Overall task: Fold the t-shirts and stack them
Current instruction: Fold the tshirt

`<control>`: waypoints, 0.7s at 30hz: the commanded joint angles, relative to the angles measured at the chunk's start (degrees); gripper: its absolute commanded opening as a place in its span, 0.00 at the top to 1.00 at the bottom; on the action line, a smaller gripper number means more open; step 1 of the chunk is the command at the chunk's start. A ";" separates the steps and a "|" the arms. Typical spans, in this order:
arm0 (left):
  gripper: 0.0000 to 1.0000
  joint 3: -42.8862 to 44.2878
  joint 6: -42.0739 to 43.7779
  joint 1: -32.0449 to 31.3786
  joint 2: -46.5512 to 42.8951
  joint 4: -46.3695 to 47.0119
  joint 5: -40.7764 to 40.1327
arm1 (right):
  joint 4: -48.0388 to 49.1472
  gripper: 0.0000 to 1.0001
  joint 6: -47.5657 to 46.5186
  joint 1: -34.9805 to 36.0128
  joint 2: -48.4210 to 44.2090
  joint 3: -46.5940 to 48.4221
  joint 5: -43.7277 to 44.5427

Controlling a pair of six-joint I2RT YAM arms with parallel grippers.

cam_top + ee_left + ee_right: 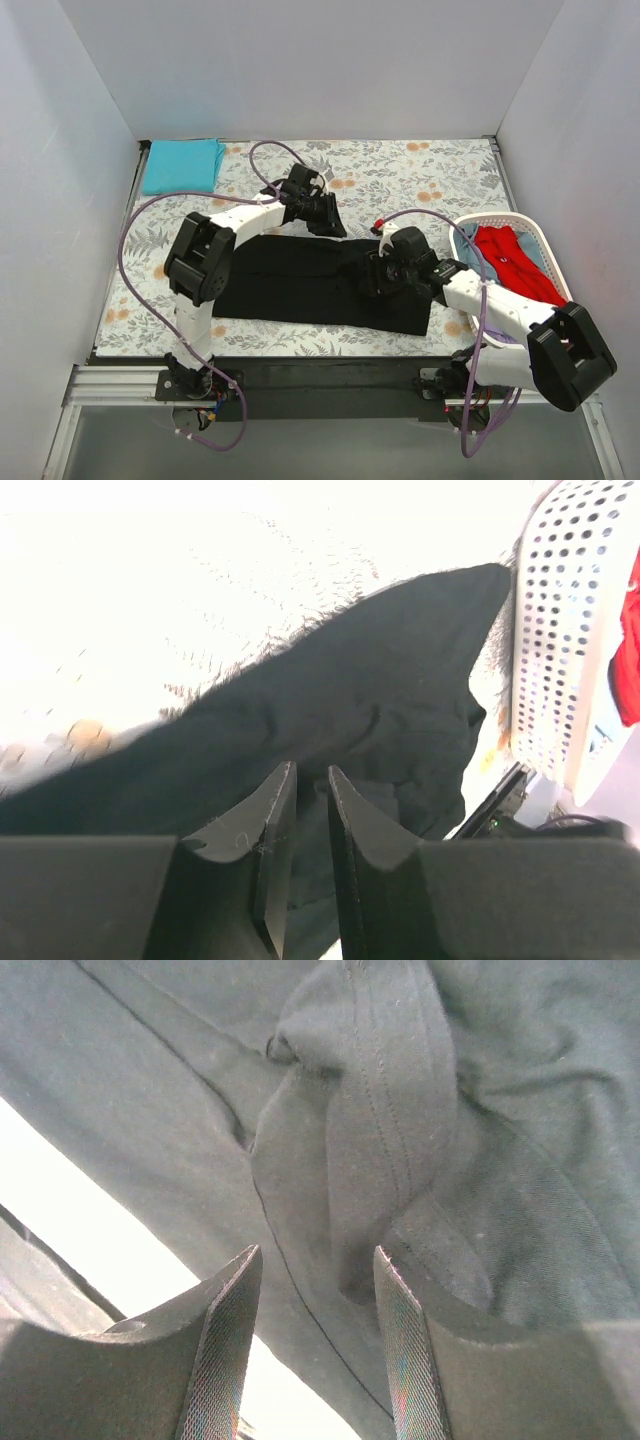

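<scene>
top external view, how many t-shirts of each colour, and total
black t-shirt: 1
teal t-shirt: 1
red t-shirt: 1
light-blue t-shirt: 1
total: 4

The black t-shirt (pixel 300 280) lies spread lengthwise across the middle of the counter (pixel 420 170), rumpled, its far edge flat on it; the teal t-shirt (pixel 182 165) sits folded flat at the far-left corner; the red t-shirt (pixel 510 262) lies crumpled in the laundry basket (pixel 500 217), over the light-blue t-shirt (pixel 536 253).
</scene>
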 commanded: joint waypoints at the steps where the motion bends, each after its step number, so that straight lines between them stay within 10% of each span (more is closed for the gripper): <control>1: 0.82 3.52 0.86 -0.48 3.37 -0.12 5.99 | 0.90 0.44 0.46 0.16 -2.89 1.38 3.32; 21: 0.82 -9.91 5.26 -2.95 -7.06 2.70 9.52 | -2.53 0.49 3.37 -8.28 7.92 11.14 5.63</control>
